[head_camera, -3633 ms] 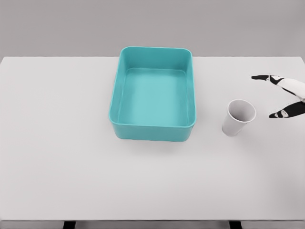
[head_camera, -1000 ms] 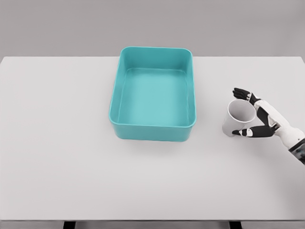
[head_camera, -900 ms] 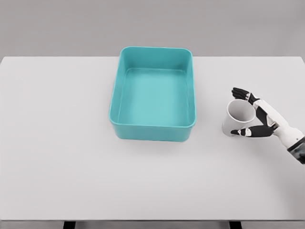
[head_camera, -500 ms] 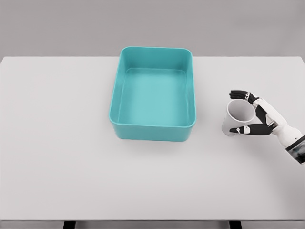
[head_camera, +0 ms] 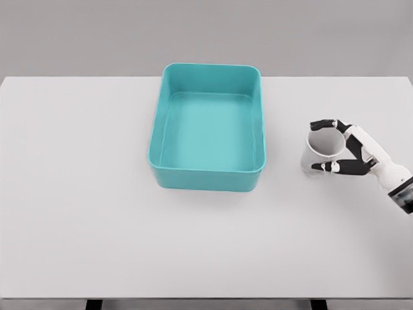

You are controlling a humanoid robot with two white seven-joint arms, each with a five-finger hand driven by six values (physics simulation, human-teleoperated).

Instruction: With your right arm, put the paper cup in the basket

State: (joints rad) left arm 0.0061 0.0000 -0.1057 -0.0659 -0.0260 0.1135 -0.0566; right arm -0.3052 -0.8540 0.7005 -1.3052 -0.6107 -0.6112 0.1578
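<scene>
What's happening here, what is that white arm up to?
The robot's right hand is wrapped around a white paper cup on the table, thumb on the near side, fingers on the far side. The cup sits to the right of an empty teal basket, apart from it. It is not in the basket yet.

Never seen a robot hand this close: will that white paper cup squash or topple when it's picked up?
The paper cup is thin-walled and empty, so probably light and easily dented. The right hand wraps near its open rim, where a hard squeeze may crush it. Being narrower at the base, it might tip if nudged.
</scene>
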